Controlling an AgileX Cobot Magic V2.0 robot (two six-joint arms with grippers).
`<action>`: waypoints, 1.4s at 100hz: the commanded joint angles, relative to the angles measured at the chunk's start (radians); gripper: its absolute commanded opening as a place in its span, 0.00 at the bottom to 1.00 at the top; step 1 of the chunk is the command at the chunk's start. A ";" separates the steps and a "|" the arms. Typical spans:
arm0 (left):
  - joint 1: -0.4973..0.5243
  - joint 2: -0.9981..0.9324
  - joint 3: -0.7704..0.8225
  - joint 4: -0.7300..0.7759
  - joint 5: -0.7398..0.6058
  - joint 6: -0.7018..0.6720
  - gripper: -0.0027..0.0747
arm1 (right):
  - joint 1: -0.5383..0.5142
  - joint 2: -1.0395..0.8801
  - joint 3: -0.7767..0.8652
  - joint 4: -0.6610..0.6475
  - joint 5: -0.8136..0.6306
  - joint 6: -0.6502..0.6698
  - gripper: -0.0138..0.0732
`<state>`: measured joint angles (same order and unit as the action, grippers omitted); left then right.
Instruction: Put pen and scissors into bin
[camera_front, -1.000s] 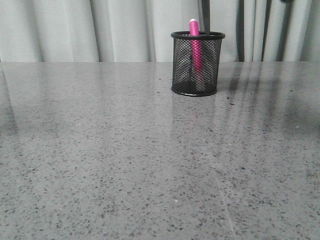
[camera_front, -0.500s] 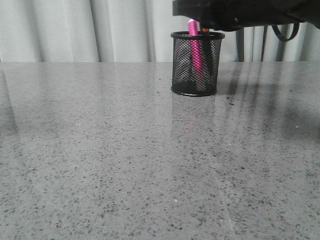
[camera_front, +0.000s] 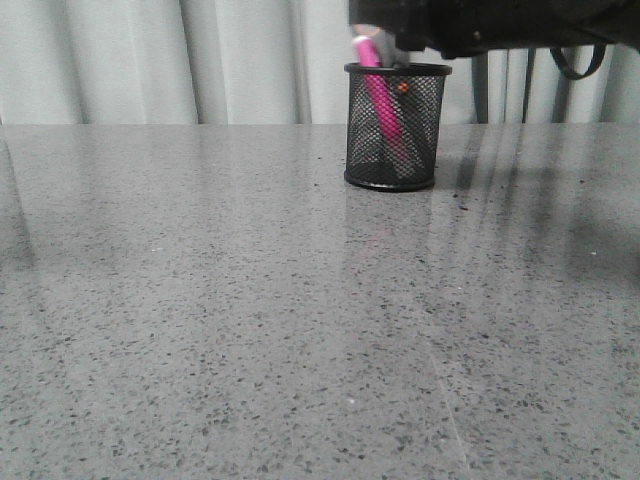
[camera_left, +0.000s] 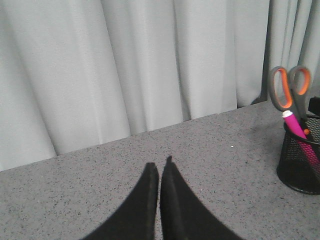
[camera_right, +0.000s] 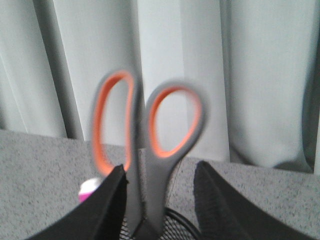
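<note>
Scissors (camera_right: 145, 150) stand blades-down in the bin (camera_front: 392, 128), upper centre of the front view, between the right end effector (camera_right: 160, 200) fingers, which look spread apart. Best to lift straight up, clear of the orange loops. Pen (camera_front: 380, 98) leans inside, crowding them; left end effector (camera_left: 159, 185) is pressed together above bare tabletop (camera_front: 250, 300).

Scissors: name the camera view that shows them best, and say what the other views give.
Right wrist view: the scissors fill the picture, handle loops up, though blurred. The left wrist view shows them small but sharp, standing in the bin. The front view gives only part of the handle above the rim and an orange dot through the mesh.
</note>
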<state>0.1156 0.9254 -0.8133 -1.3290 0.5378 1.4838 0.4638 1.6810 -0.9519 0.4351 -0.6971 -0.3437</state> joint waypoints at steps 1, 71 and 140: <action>0.001 -0.009 -0.029 -0.048 -0.009 0.002 0.01 | 0.000 -0.086 -0.022 -0.018 -0.089 0.000 0.50; 0.003 -0.083 0.062 -0.251 0.001 0.235 0.01 | -0.070 -0.674 0.343 -0.009 -0.093 -0.214 0.07; 0.005 -0.562 0.605 -0.521 -0.106 0.492 0.01 | -0.075 -1.273 0.875 0.217 0.005 -0.214 0.07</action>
<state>0.1169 0.4041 -0.2165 -1.7865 0.4323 2.0001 0.3966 0.4281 -0.0586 0.6686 -0.6589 -0.5484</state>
